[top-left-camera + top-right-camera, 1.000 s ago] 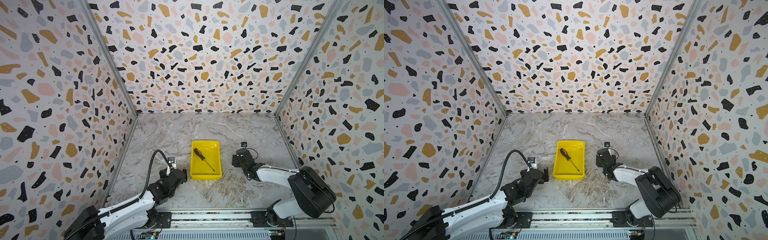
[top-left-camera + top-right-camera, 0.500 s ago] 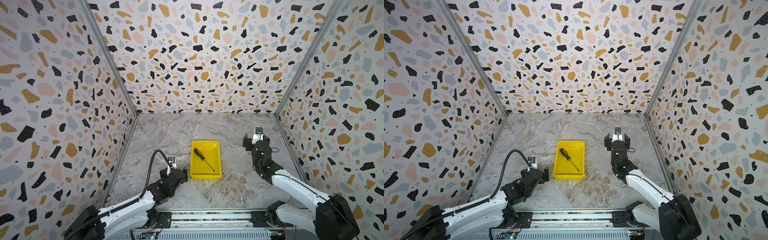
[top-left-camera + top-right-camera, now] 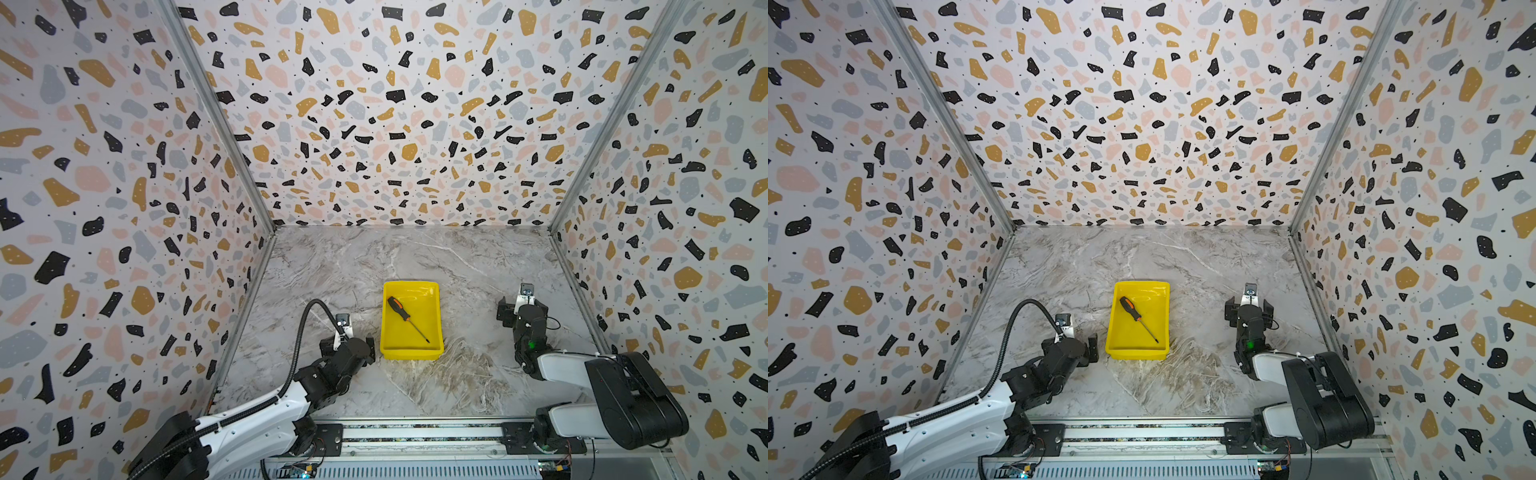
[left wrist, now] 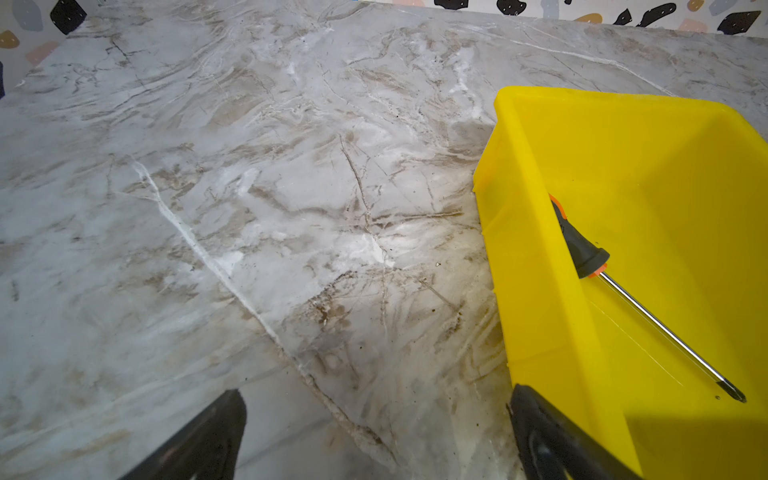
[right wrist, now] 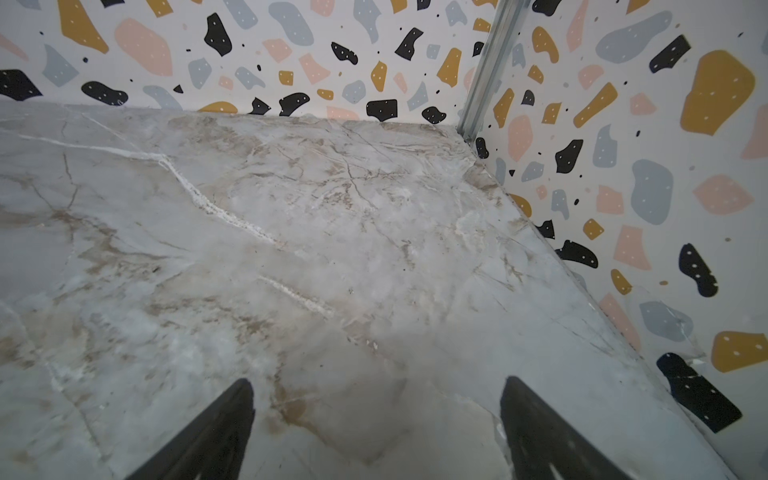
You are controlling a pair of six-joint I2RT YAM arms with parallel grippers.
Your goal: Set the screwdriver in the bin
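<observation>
Screwdriver lies flat inside bin, diagonal in both top views: black-and-orange handle toward far left corner, shaft tip toward near right corner. Bin sits mid marble tabletop, between the two arms. Left gripper sits low by bin's near left corner, jaws spread wide, nothing between them. In left wrist view one finger is just beside bin's outer wall; contact unclear. Right gripper is well apart from bin, near right wall, jaws wide, empty; right wrist view shows only bare tabletop between them. Neither gripper touches screwdriver.
</observation>
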